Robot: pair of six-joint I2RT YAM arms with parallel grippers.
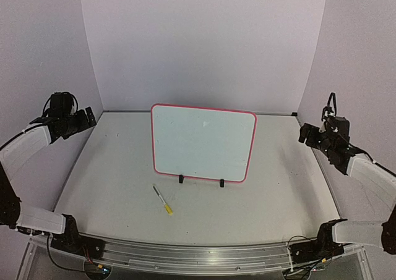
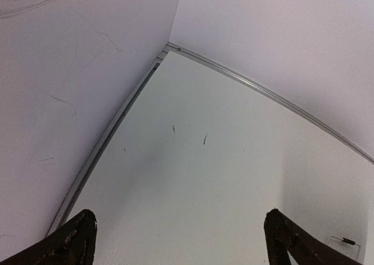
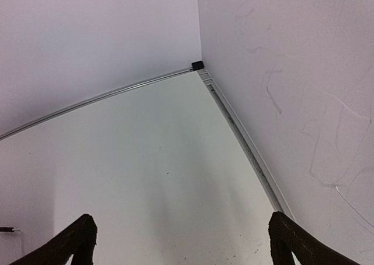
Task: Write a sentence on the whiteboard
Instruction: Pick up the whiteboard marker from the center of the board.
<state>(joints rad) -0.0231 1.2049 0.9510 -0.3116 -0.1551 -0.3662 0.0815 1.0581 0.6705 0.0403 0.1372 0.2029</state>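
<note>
whiteboard (image 1: 204, 143) is standing upright mid-way across the table (image 1: 278, 187) on clip feet (image 1: 181, 179), looking blank | left gripper (image 2: 180, 218), right gripper (image 3: 181, 218) are both gaping apart, empty | board is looking light, stiff, tippy: steadying its top frame edge seems best | thin marker (image 1: 163, 200) is lying just in front

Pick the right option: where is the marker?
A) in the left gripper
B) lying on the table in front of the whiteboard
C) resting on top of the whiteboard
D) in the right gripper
B: the marker lies flat on the table just in front of the whiteboard, near its left clip foot, while the left gripper and right gripper are open and empty.
</note>
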